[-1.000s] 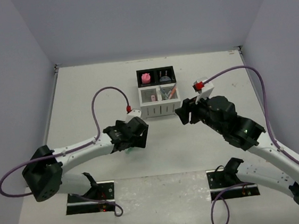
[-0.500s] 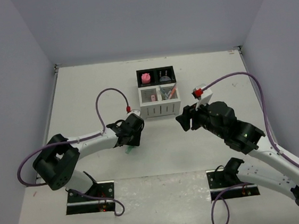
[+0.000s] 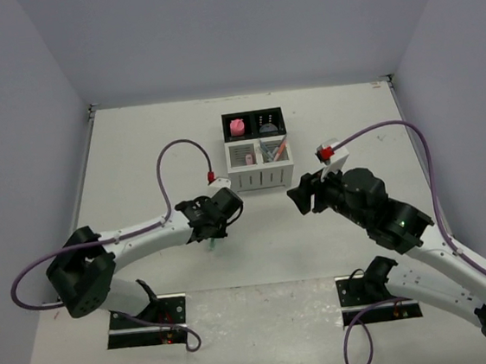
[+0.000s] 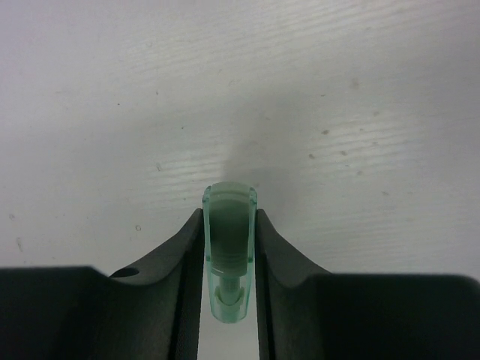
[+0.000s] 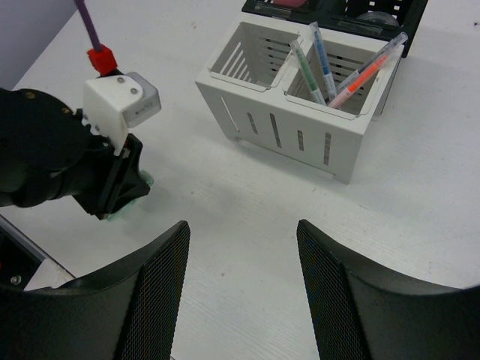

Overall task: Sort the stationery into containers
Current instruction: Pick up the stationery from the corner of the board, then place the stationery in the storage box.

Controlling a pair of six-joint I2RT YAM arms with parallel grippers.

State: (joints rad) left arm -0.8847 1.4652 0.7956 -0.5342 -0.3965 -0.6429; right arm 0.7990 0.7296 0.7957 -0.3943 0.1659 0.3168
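A stubby green marker (image 4: 229, 240) lies on the white table, and my left gripper (image 4: 229, 217) is shut on it with both jaws pressed against its sides. From above, that gripper (image 3: 214, 235) is low on the table, in front and left of the containers (image 3: 260, 178). In the right wrist view the marker (image 5: 124, 212) peeks out under the left wrist. My right gripper (image 5: 244, 229) hovers open with nothing between its jaws, right of the organizer (image 5: 277, 139). Thin blue, green and orange pens (image 5: 324, 69) stand in the right white bin. A pink eraser (image 3: 237, 127) and a round puck (image 3: 267, 127) sit in the black bins.
Purple cables (image 3: 174, 150) loop up from both wrists. The arm base plates (image 3: 149, 318) sit at the near table edge. Grey walls close the table at left, back and right.
The left gripper's jaws have closed from wide open onto the green marker. The right arm drifted slightly down and stayed open.
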